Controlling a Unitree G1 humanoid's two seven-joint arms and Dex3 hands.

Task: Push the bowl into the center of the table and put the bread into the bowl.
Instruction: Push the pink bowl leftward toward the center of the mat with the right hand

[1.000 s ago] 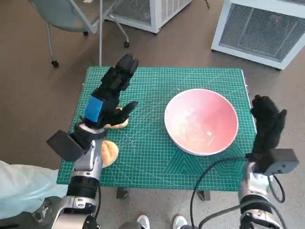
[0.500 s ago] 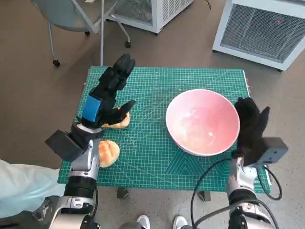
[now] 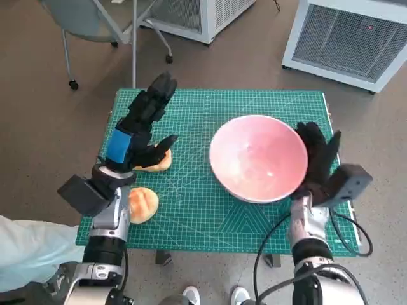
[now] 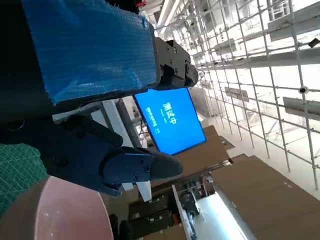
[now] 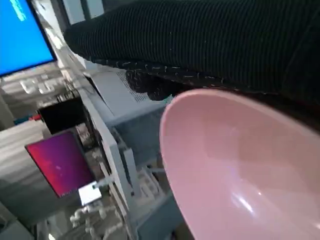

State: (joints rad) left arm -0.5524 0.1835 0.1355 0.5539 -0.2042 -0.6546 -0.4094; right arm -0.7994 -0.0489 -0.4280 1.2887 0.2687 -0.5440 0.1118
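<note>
Rigid, smooth pink bowl [image 3: 257, 158] at 3 o'clock on the table [image 3: 210, 216], likely sliding readily when pushed at its rim by the flat, empty right robot hand [image 3: 316, 159]; soft bread [image 3: 154, 161] at 9 o'clock beneath the spread, empty left robot hand [image 3: 141, 129].

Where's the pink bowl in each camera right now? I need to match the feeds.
Head view: pink bowl right of the table's middle on the green mat, right hand against its right rim.
Left wrist view: a slice of its rim in the lower corner, beside the mat.
Right wrist view: fills the lower right, under the glove.
Shared landmark: the bowl's rim.
</note>
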